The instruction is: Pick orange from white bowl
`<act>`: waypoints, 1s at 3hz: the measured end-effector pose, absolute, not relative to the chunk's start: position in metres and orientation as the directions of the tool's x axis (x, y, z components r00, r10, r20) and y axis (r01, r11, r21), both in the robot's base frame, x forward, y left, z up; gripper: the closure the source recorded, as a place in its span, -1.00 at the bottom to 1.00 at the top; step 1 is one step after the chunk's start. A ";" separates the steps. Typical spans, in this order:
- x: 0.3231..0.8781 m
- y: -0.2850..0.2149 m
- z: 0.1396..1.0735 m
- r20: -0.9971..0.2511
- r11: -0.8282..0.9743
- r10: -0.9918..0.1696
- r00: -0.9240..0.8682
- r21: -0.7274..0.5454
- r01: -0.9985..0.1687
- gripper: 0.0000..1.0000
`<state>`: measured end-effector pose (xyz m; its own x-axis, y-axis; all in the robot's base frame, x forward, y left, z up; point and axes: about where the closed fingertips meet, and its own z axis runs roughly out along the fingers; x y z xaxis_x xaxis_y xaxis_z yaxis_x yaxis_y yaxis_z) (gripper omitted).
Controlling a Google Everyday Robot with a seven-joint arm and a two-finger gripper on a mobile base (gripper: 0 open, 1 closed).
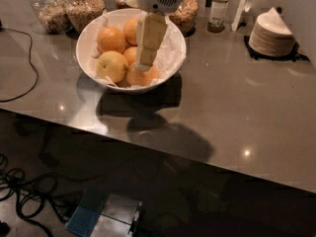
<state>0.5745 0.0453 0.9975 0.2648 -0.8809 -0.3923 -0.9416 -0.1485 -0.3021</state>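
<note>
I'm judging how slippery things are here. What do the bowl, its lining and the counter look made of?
Bowl: glossy white, probably glazed ceramic, though plastic is possible; its wall is smooth and evenly white. Lining: crumpled white paper, matte and creased. Counter: grey, polished, stone-like; it mirrors light spots. The gripper hangs over the bowl's front orange.

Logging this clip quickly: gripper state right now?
Gripper: above the white bowl, tip at the front orange; holding nothing, open or closed cannot be told.
</note>
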 end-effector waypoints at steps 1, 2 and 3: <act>0.595 0.082 0.993 -0.380 -0.197 -0.872 0.308 -0.304 -0.932 -1.00; 0.597 0.090 0.994 -0.385 -0.203 -0.867 0.317 -0.309 -0.929 -1.00; 0.600 0.090 0.991 -0.402 -0.186 -0.863 0.305 -0.308 -0.933 -1.00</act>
<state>0.6004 0.0901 0.9911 0.3052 -0.8631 -0.4025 -0.9331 -0.1865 -0.3076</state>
